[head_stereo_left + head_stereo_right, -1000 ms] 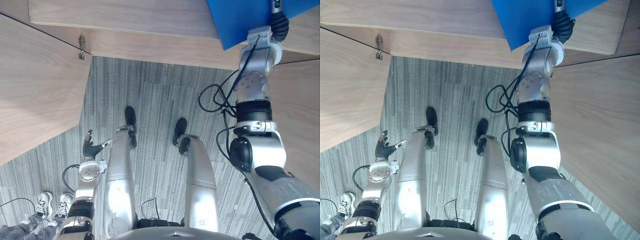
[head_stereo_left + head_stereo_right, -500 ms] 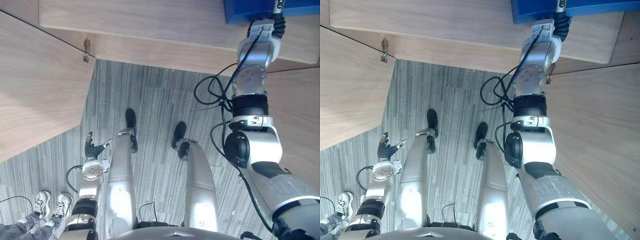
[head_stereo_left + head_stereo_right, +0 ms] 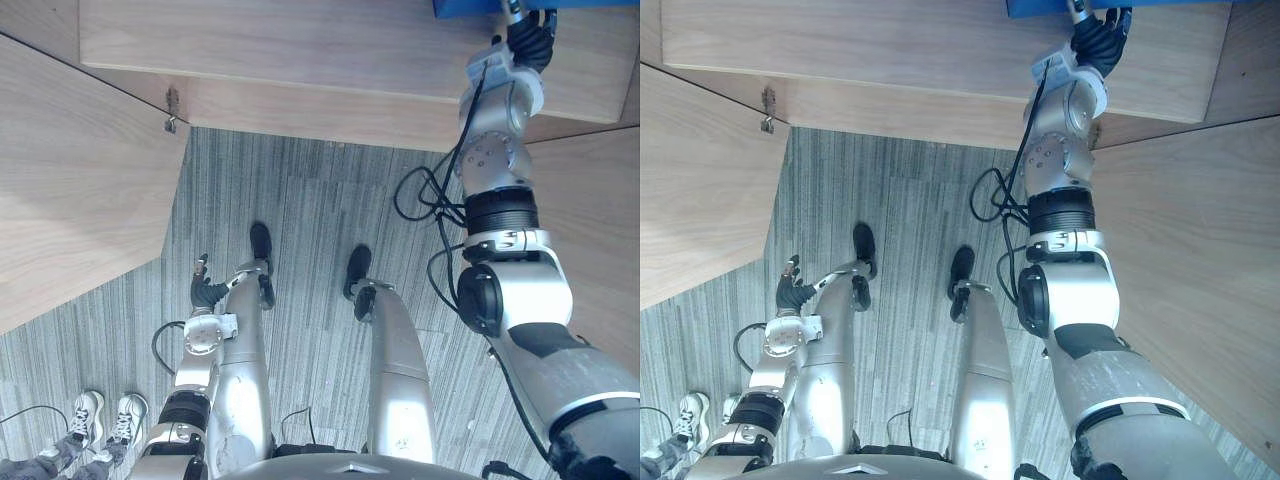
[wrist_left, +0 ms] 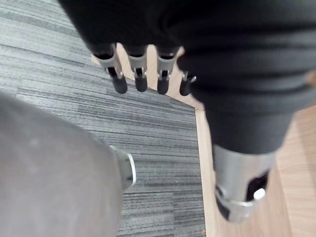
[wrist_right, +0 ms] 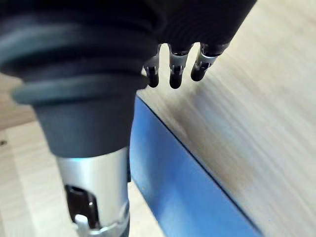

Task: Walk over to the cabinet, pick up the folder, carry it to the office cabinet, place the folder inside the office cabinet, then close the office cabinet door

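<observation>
**Folder (image 5: 182,182) at the office cabinet (image 3: 300,45), right hand (image 3: 530,35) beside it**

We see the right arm stretched out to the far right, with the right hand up at the pale wooden board of the office cabinet. The blue folder is there too, at the far edge of the scene, just past the hand and against the wood.

From the right wrist, the folder's blue face runs slantwise across the wood. The hand's thumb (image 5: 94,202) is on one side of it and the dark-tipped fingers (image 5: 171,74) are on the other. Those fingers stand out straight over the bare wood and are not curled round anything, so we read the hand as wide. We cannot tell whether the thumb presses on the folder or only lies alongside it.

The cabinet stands open. Its left door (image 3: 70,170) swings out towards us on the left, with a small metal hinge (image 3: 172,110) showing at its far corner. The right door (image 3: 1200,260) angles out on the right, beside the raised arm.

The left hand (image 3: 205,292) hangs low on the near left over the grey striped carpet (image 3: 310,220). Its fingers are relaxed and loose, and it holds nothing.

At the near left corner we see the light shoes (image 3: 110,415) of a person standing on the carpet, well apart from the cabinet.
</observation>
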